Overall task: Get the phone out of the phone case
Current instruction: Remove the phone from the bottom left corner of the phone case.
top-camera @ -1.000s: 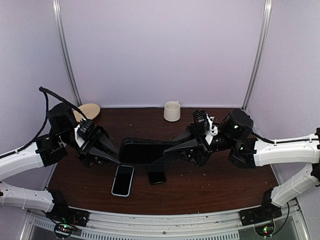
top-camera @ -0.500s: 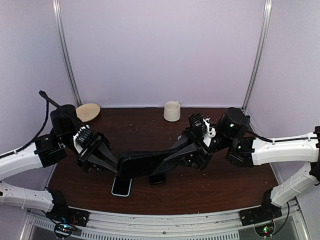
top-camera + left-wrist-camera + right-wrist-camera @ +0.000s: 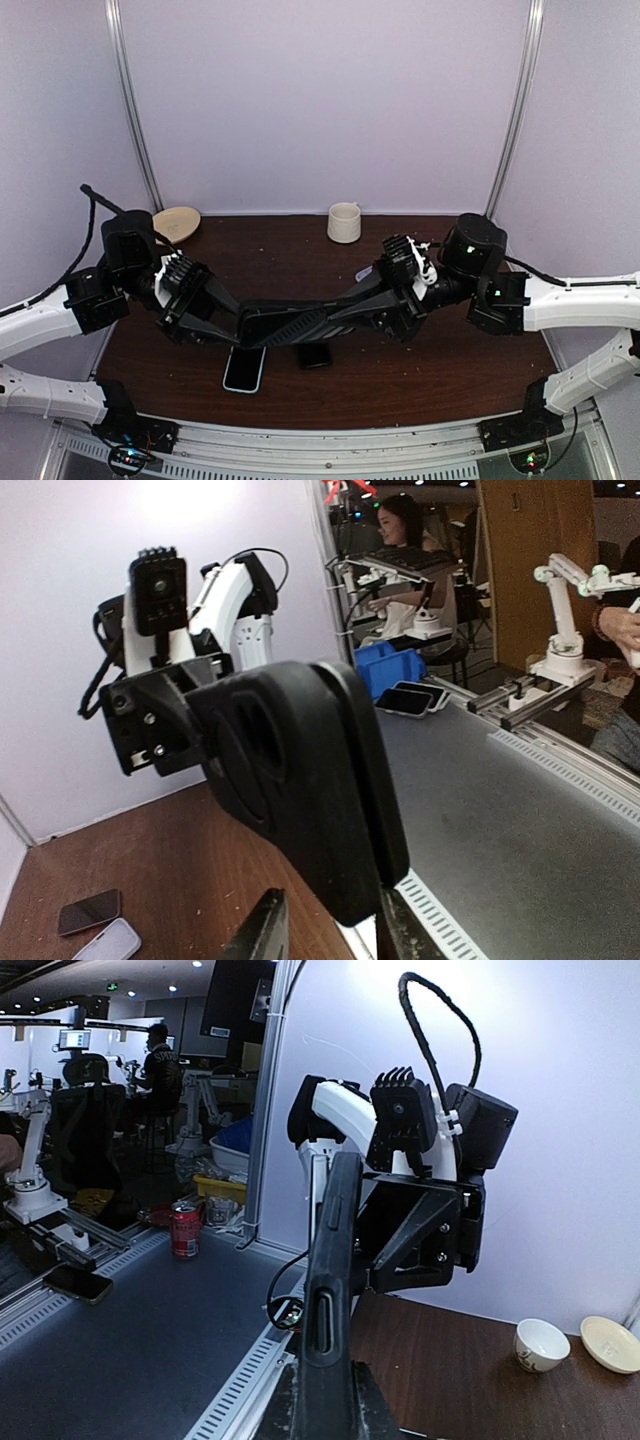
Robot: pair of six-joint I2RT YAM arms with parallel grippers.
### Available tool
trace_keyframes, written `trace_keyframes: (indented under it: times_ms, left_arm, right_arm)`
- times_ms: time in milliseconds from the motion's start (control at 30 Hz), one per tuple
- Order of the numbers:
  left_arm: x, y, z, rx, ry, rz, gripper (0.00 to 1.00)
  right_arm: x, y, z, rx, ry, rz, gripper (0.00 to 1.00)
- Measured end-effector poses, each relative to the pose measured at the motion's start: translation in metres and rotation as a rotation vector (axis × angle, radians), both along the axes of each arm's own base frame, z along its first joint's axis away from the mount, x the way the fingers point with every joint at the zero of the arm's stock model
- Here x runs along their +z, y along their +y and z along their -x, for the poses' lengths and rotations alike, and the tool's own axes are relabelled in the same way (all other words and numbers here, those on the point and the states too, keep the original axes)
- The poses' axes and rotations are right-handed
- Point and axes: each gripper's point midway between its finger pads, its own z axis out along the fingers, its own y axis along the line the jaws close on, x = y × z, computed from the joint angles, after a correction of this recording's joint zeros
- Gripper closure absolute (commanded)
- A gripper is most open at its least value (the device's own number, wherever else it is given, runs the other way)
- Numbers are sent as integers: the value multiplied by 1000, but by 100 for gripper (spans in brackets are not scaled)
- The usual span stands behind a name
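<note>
- The right pincer (image 3: 342, 304) squeezes the phone case (image 3: 290, 325) in the middle of the frame; hold it tight and level.
- I cannot tell if the left pincer (image 3: 234, 322) grips; move it slowly.

Pale lilac walls (image 3: 320, 100) enclose the dark brown wooden counter (image 3: 430, 375), with slim metal posts (image 3: 128, 110) at the back corners. Beyond its near edge lies a dim workshop (image 3: 110, 1100) under small ceiling lights (image 3: 175, 990).

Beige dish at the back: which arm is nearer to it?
Left. The left arm is just in front of the beige dish; the right arm is across the table, past the cup.
</note>
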Motion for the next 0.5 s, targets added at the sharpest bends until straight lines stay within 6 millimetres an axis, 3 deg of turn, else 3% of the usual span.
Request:
trace_keyframes:
  times_ms: [233, 500]
  left_arm:
    - [8, 1, -20, 176, -90, 26, 65]
    - [18, 9, -33, 309, -206, 77, 70]
  right_arm:
    - [7, -15, -8, -138, -70, -16, 100]
    - [-11, -32, -28, -326, -113, 33, 100]
